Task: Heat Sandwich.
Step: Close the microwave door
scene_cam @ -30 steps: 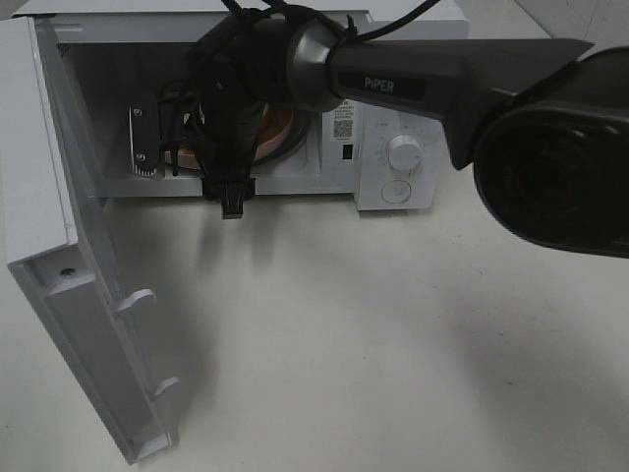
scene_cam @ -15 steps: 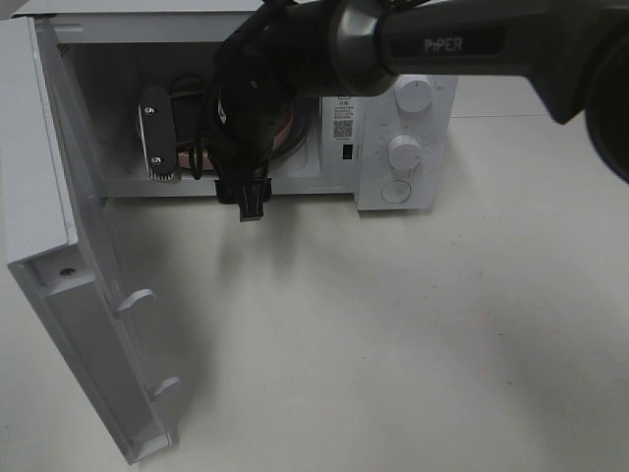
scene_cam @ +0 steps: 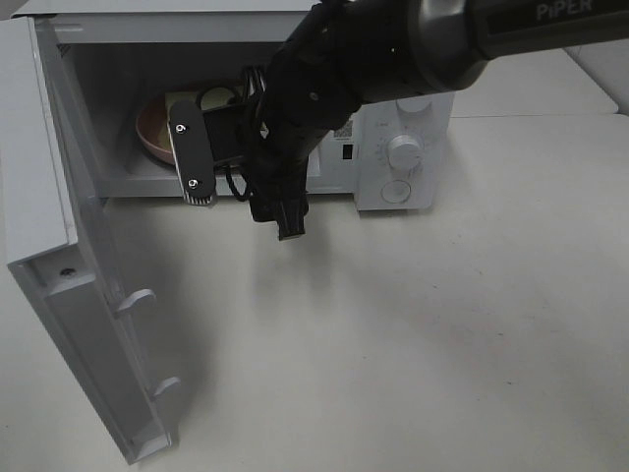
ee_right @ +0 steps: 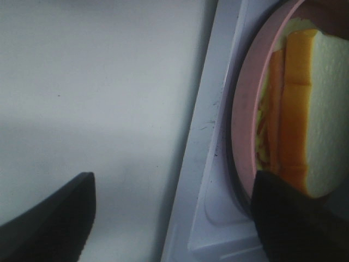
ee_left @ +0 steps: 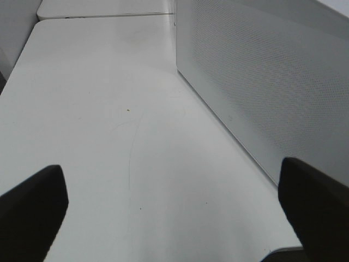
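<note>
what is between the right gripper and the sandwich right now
Nothing visible. The microwave door is swung open, and the sandwich sits on its pink plate inside the cavity. The right gripper, jaws open, hangs at the cavity's mouth beside the plate's rim.

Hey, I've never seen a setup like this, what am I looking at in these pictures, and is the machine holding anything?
This is a robot with two arms, each ending in a claw. The wide picture comes from a camera mounted high; the other two come from cameras on the wrists. On the white table stands a microwave with its door open. Inside, a sandwich lies on a pink plate. The right claw is open at the microwave's mouth, holding nothing. The left claw is open over the table, also empty.
</note>
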`<state>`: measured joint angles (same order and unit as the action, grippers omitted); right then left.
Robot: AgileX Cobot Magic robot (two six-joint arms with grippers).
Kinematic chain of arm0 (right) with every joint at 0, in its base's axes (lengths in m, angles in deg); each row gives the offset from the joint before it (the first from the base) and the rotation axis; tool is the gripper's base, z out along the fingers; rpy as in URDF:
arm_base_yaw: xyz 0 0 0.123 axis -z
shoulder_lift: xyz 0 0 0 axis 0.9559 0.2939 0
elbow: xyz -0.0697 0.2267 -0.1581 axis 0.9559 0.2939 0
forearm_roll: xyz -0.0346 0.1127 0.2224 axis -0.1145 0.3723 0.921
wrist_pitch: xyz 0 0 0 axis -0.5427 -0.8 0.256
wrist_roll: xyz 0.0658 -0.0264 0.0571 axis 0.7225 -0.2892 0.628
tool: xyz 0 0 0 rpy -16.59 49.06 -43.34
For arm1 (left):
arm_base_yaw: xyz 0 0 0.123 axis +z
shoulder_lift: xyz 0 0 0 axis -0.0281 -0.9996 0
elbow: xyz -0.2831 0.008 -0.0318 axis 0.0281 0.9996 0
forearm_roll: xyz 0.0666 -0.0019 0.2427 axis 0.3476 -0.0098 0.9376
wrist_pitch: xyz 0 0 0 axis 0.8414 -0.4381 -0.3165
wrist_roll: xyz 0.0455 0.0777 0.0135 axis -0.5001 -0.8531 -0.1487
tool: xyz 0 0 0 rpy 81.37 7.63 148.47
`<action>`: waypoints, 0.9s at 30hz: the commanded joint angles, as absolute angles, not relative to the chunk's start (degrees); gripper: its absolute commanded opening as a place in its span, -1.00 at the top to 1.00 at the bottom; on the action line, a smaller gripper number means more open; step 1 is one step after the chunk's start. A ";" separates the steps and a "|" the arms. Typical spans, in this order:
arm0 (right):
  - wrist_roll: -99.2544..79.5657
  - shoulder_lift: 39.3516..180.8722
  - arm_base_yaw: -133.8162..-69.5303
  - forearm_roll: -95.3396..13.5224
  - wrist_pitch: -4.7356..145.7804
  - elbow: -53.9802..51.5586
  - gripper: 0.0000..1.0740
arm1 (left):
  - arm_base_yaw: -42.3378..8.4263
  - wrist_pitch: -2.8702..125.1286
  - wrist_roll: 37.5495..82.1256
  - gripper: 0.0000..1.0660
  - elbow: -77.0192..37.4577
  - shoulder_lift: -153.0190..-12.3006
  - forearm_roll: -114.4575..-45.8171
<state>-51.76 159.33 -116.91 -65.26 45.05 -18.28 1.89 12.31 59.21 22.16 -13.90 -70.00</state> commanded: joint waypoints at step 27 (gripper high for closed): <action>-45.45 136.12 -116.97 -65.26 49.98 9.45 -0.42 | 1.95 12.77 59.44 -0.83 22.27 -13.05 -70.00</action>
